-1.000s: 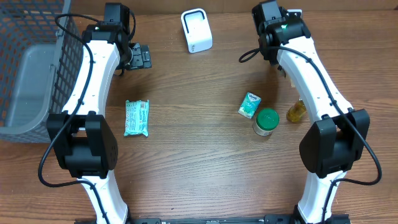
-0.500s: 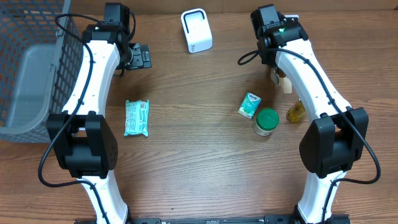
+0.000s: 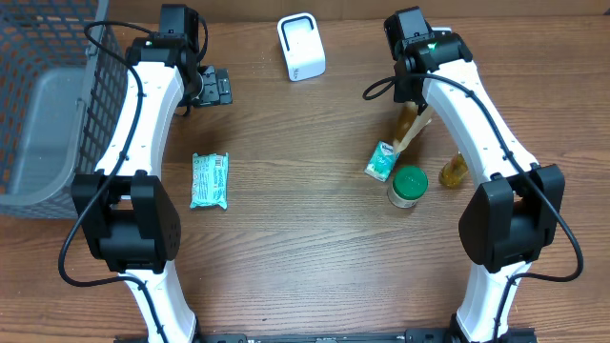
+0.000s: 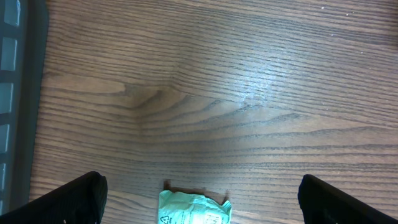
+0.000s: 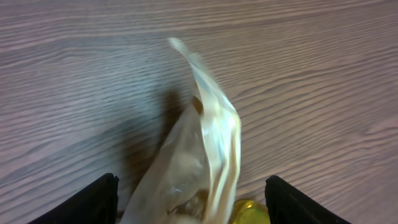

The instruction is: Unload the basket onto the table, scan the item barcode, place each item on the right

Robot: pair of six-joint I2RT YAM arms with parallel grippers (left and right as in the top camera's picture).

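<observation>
While the right hand (image 5: 193,190) shows its fingers apart at the lower corners of its wrist view, the pale packet (image 5: 202,143) lies between them, blurred. Contact with either finger cannot be made out, nor can any barcode. A yellow object (image 5: 251,211) is cut off by the bottom edge. The left hand (image 4: 200,183) has its fingers wide apart, gripping nothing, and a green packet (image 4: 194,210) is half cropped below. Overhead, the pale packet appears tilted, right of centre above the tabletop (image 3: 286,238), just beside a teal carton (image 3: 383,160) and near a green-lidded jar (image 3: 409,185). A white scanner (image 3: 301,46) sits at top centre.
</observation>
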